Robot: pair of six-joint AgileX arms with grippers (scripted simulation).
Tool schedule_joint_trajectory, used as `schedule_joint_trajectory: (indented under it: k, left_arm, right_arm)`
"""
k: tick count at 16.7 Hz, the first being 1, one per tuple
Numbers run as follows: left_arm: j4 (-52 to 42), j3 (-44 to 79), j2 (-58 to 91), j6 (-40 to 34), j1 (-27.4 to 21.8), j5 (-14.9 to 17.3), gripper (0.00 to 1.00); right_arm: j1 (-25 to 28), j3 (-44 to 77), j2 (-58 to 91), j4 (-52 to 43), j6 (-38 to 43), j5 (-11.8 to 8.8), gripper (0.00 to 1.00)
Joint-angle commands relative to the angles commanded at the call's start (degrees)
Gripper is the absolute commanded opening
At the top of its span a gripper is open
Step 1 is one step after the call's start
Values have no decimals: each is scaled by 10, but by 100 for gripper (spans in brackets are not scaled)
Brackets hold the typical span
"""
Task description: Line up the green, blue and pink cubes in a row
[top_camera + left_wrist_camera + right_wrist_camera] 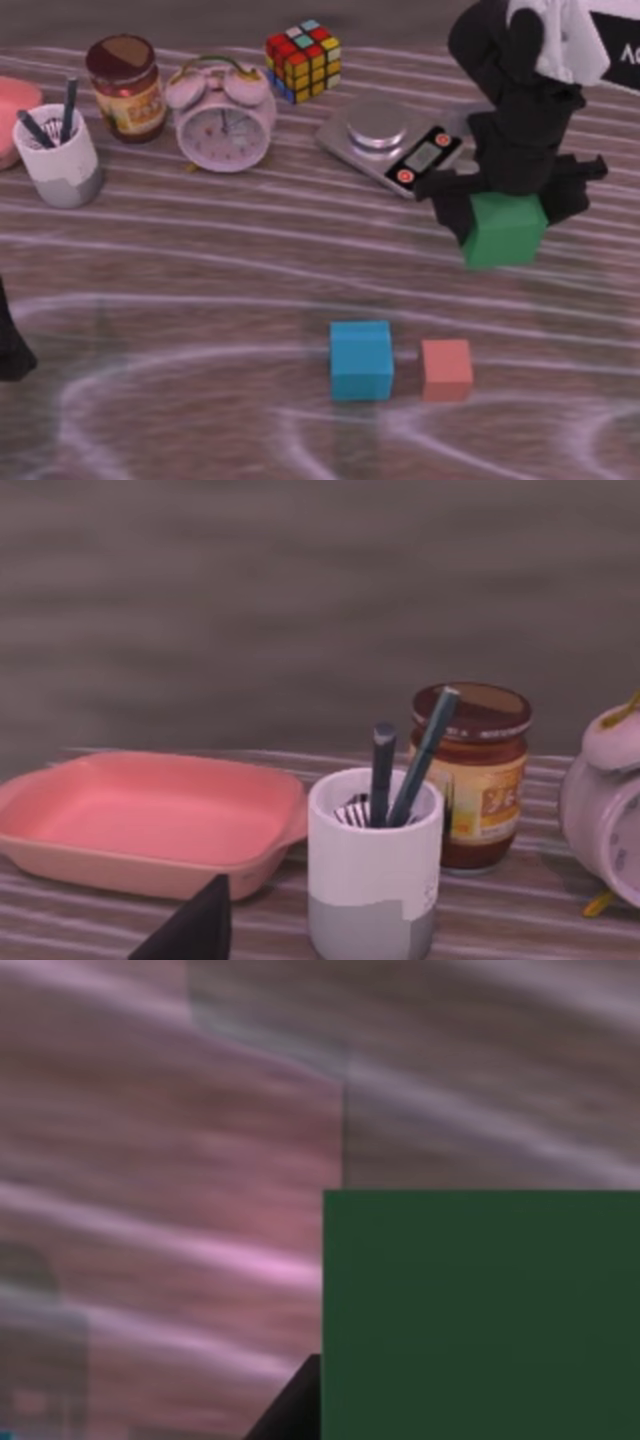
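The dark green cube (503, 232) hangs at the right of the table, just in front of the scale, and my right gripper (508, 205) is shut on it from above. It fills much of the right wrist view as a flat green cube face (480, 1315), with one dark fingertip (295, 1410) against its side. The blue cube (361, 359) and the smaller pink cube (446, 368) rest side by side on the table near the front, a small gap between them. My left arm (10, 350) is parked at the table's left edge.
Along the back stand a kitchen scale (395, 143), a multicoloured puzzle cube (303, 60), a pink alarm clock (222, 118), a jar (126, 88), a white pen cup (58, 155) and a pink dish (140, 820).
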Motion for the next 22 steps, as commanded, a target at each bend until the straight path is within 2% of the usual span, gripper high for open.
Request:
schedule_joint_trajectory:
  k: [4, 6, 9, 14, 17, 19, 22]
  left_arm:
    - [0, 0, 0, 0, 0, 0, 100]
    - [0, 0, 0, 0, 0, 0, 100]
    - [0, 0, 0, 0, 0, 0, 100]
    - [0, 0, 0, 0, 0, 0, 100]
    - [0, 0, 0, 0, 0, 0, 100]
    - [0, 0, 0, 0, 0, 0, 100]
    - [0, 0, 0, 0, 0, 0, 100]
  right_arm:
    - [-2, 0, 3, 1, 2, 0, 0]
    - [18, 20, 16, -11, 22, 0, 0]
    - [82, 92, 55, -47, 97, 1, 0]
    - [229, 245, 133, -126, 298, 2, 0]
    - [299, 316, 163, -159, 377, 3, 0]
    - [321, 338, 171, -169, 400, 4, 0]
    - [323, 340, 172, -170, 402, 4, 0]
